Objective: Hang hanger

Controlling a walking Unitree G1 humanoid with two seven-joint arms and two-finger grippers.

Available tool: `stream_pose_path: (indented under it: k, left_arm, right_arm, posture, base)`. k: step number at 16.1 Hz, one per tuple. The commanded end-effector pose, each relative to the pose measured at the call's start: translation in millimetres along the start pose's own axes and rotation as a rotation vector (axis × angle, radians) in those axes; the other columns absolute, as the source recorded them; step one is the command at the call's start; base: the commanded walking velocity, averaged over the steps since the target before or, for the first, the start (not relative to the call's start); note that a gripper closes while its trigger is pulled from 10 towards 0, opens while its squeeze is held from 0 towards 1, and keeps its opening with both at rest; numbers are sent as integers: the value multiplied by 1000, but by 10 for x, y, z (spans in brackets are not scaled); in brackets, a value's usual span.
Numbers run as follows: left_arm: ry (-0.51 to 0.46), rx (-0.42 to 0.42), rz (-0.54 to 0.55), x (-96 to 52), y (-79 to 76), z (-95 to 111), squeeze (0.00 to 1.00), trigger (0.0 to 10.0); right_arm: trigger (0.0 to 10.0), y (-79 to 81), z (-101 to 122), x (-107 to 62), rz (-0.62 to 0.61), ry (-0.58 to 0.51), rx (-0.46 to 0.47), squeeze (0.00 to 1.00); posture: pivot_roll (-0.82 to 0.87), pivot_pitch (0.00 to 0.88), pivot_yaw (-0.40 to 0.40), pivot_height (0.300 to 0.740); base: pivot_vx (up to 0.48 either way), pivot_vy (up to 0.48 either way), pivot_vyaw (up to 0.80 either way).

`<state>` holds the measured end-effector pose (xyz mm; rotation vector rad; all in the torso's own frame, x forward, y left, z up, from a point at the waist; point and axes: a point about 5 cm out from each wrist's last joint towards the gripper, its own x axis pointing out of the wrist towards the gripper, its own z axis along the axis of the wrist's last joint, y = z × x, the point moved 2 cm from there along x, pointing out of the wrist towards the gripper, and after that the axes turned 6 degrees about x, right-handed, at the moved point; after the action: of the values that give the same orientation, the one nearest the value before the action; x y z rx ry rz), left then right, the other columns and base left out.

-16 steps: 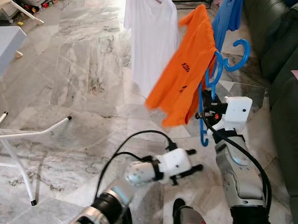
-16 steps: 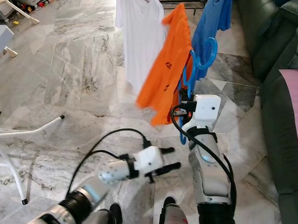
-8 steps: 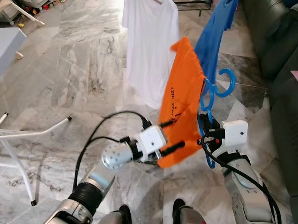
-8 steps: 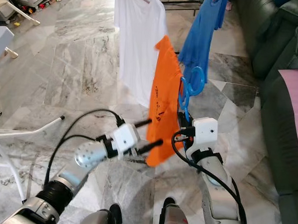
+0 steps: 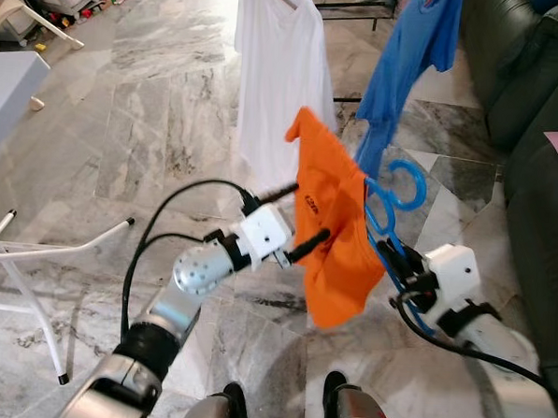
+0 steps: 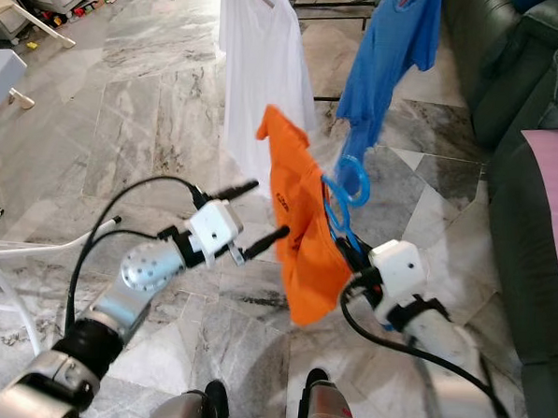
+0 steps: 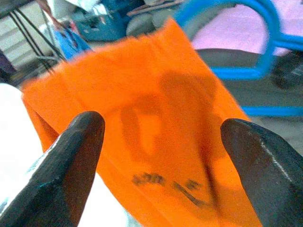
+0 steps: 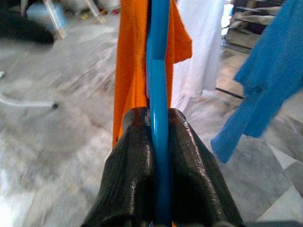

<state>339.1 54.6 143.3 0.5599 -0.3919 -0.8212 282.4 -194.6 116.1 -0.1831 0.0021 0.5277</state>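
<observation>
Blue hanger (image 8: pixel 158 71) in right gripper (image 8: pixel 158 142)

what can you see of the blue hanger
The blue hanger looks like thin plastic, with a curled hook at its top and a straight bar running down. It is tilted, hook up and away from the robot, in mid-air above the marble floor. The right gripper is shut on its bar, fingers pinching it from both sides. An orange shirt hangs on it; the open left gripper reaches toward that shirt.
</observation>
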Motion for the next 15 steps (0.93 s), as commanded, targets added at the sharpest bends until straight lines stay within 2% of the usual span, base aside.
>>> stream_pose_path:
  k: [1,7,9,15]
  left_arm:
    - [31,37,21,-69,73,-70,1000,10000]
    - [63,121,13,-137,178,-144,1000,10000]
    - [67,170,-39,-171,169,-173,1000,10000]
    - [63,235,-232,-265,59,-236,1000,10000]
  right_arm:
    - [10000,-14,-13,-80,57,19,-39,0]
    - [10000,-109,-137,-273,216,138,-167,0]
    - [10000,-38,-208,-361,338,191,-207,0]
    - [10000,-37,-192,-375,381,188,-233,0]
  posture:
    - [-150,262,100,740]
    - [-146,262,101,740]
    - [-143,262,106,740]
    - [-150,262,113,740]
  base:
    - [0,0,0]
    - [0,0,0]
    - [0,0,0]
    - [0,0,0]
